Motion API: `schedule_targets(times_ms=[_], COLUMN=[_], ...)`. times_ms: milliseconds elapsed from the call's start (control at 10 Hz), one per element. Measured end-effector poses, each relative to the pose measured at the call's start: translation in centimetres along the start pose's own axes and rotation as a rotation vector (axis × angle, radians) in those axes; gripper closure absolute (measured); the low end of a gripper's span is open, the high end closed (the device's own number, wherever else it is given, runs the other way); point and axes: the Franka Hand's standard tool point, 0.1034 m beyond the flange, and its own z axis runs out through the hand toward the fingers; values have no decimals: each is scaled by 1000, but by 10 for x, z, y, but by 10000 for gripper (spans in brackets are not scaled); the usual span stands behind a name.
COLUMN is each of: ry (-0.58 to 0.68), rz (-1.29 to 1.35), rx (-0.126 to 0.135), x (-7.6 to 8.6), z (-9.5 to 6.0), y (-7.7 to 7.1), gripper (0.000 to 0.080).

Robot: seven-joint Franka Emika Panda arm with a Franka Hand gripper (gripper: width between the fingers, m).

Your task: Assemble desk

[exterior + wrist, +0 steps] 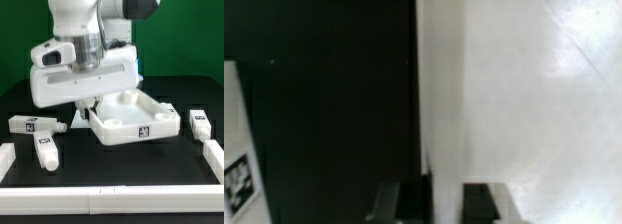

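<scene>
1. The tabletop panel (125, 108) sits at the centre of the exterior view, on the black table (120, 165). It is a shallow white plastic tray, rectangular, with a raised rim and rounded corners.
2. Its hollow faces up and shows its own smooth white floor and round sockets in its corners. A black-and-white square tag (143, 130) is on the wall facing the camera.
3. The gripper (88, 104) comes down at the panel's end toward the exterior view's left, under the arm's bulky white housing (80, 75).
4. In the wrist view the 2 dark fingers (402, 203) stand on either side of the panel's thin white rim; the gripper (445, 195) is clamped on it. The glossy panel floor (526, 90) lies to one side of the rim and the matte black table (331, 90) to the other.
5. A white border rail (110, 193) frames the table along the lower, left and right edges of the exterior view. Within it lie the panel and 4 legs.
6. The legs are short white posts with tags: 2 in the lower left (33, 125) (45, 151), near each other, 1 at the right (200, 122), apart from the panel, and 1 partly hidden behind the panel.
</scene>
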Motion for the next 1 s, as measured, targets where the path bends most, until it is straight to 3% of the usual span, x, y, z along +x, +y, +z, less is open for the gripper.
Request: schedule_targets(times_ms=[100,200,300,500,700,800,1000], ry=[-16,-54,-89,-87,-96,-97,-113], rz=[46,197,330,287,453,523,905], rx=[23,58,74,74,71,66,43], x=[1,9,14,13,13,13,22], z=[-16,-41,-47,-42,-40,-40,-42], y=[-1,-3,-8,-7,-6,5,8], gripper=[746,746,746,746,746,746,746])
